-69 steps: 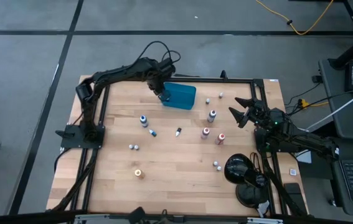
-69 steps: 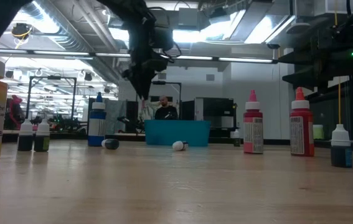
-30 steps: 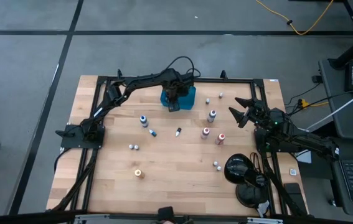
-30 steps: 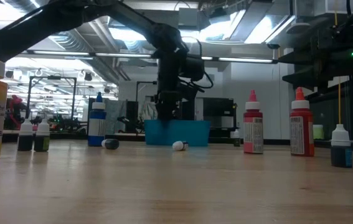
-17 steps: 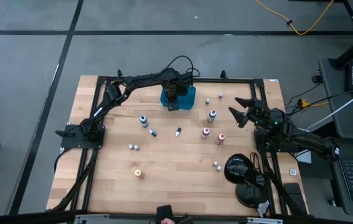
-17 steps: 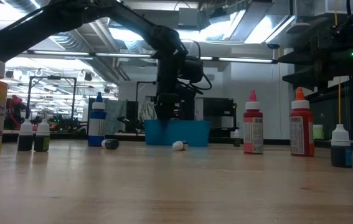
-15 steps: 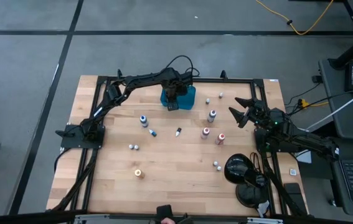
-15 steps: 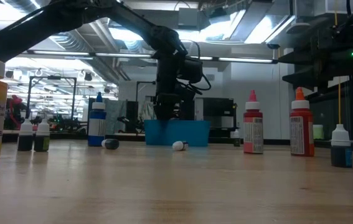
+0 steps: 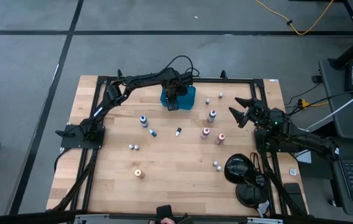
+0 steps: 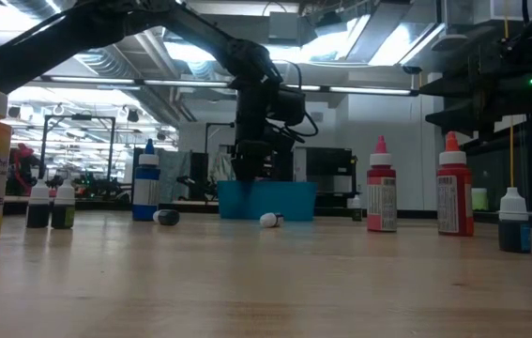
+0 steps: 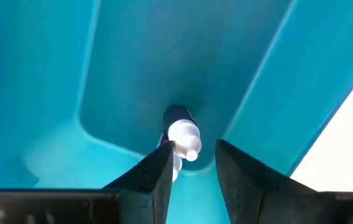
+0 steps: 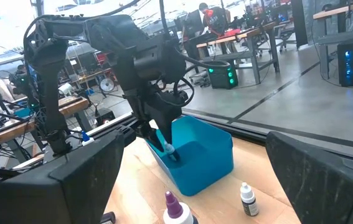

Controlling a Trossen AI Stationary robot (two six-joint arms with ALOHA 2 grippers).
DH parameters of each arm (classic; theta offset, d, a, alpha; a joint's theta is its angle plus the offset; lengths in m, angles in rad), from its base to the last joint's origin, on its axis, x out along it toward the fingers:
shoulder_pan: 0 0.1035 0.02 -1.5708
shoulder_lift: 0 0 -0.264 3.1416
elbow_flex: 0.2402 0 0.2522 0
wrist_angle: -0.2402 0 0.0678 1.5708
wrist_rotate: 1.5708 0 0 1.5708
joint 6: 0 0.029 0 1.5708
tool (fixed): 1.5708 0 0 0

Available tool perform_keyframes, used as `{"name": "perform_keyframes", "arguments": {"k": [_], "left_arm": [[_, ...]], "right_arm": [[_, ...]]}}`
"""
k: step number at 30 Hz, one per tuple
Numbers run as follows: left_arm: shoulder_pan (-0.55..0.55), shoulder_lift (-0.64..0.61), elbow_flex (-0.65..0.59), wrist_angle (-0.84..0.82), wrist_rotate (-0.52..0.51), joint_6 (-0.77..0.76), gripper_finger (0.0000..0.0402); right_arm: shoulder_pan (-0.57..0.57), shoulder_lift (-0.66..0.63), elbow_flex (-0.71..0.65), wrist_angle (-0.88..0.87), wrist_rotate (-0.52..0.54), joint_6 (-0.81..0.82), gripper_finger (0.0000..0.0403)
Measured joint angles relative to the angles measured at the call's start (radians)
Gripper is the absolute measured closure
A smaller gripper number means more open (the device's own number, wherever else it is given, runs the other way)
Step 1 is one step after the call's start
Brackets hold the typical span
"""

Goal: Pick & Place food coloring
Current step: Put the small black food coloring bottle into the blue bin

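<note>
My left gripper reaches down into the teal-blue tray at the table's far side, fingers open. In the left wrist view a tiny vial with a white cap and dark contents shows between and beyond the fingertips, at the tray's bottom corner. It also shows at the fingertips in the right wrist view. Whether a finger still touches the vial, I cannot tell. Other food coloring bottles stand or lie across the wood: blue, purple, red and orange. My right gripper waits open at the right edge.
Small bottles are scattered over the table's middle: two lying vials, a pair, another pair, and two near the tray. A black round object sits at the near right. A black frame rims the table.
About two seconds ago my left gripper was at the tray's left end. It swung right and came down into the tray. Over the last second it has kept still there. My right arm has not moved.
</note>
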Motion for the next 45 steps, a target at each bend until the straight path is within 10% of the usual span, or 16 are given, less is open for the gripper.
{"name": "perform_keyframes", "arguments": {"k": [36,45], "left_arm": [[-0.03,-0.159,0.23,-0.159,-0.036,-0.199,0.0139],[-0.084,-0.388,-0.027,-0.061,-0.046,-0.26,0.0139]], "right_arm": [[0.0,0.0,0.0,0.0,0.0,0.0,0.0011],[0.0,0.0,0.0,0.0,0.0,0.0,0.0011]]}}
